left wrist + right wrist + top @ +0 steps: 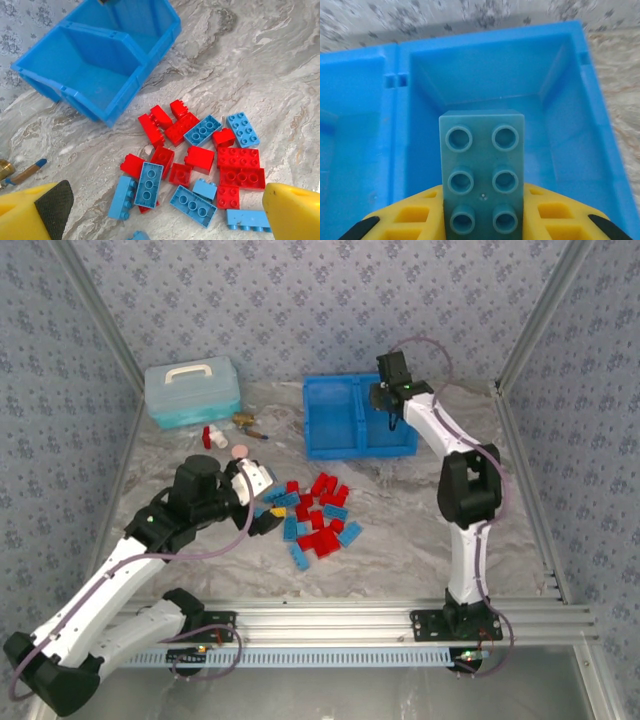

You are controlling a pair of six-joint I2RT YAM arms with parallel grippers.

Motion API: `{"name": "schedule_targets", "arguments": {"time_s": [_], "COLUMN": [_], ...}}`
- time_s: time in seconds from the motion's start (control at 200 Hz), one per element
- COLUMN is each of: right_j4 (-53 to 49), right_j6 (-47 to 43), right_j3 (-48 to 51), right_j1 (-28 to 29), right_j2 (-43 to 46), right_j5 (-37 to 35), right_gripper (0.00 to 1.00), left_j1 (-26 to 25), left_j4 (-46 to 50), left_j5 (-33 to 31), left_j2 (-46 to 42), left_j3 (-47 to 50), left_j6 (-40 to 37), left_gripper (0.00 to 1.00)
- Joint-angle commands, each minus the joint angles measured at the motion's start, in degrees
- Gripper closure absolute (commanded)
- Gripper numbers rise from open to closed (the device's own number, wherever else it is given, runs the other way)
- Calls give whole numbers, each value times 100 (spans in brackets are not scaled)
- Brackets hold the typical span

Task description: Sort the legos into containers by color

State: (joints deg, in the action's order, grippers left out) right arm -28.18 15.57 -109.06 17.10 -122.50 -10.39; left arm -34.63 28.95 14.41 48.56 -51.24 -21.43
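Patterned blue-grey wallpaper closes you in on three sides. Below it you have a grey marbled table with an aluminium rail along the near edge.

Your left arm reaches in low from the near left corner. Your right arm stands tall on the right and bends toward the back.

At the back centre sits the blue bin, open-topped, with a divider splitting it into two compartments. Well to its left is a pale teal box with a white handle on its lid.

The legos, red and light blue mixed, lie scattered in a loose heap on the table in front of the bin, apart from it.

Your left gripper hovers at the heap's left edge with jaws spread wide and nothing between them. From its wrist camera you see its yellow fingers at the two bottom corners.

Your right gripper is over the bin's right compartment, clamped on one light blue brick, six studs up, above the compartment floor.

Between the box and the heap lie a red-and-white bottle, a pink disc and a brass piece with a blue tip.
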Motion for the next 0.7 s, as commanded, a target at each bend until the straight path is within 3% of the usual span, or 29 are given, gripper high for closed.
{"name": "schedule_targets", "arguments": {"time_s": [0.0, 0.35, 0.695], "right_j4": [-367, -600, -953], "right_j6": [-85, 4, -91], "right_j3": [-323, -539, -656], "right_j1": [-12, -135, -166], "right_j2": [-295, -663, 121], "right_j5": [195, 330, 422], "right_gripper": [69, 59, 56], "left_j1": [-34, -33, -34], "left_j4": [-104, -338, -343], "left_j5": [103, -45, -96], "left_j2": [-207, -431, -366], "left_j3": [-133, 88, 107], "left_j6": [34, -45, -50], "left_gripper": [1, 1, 1]}}
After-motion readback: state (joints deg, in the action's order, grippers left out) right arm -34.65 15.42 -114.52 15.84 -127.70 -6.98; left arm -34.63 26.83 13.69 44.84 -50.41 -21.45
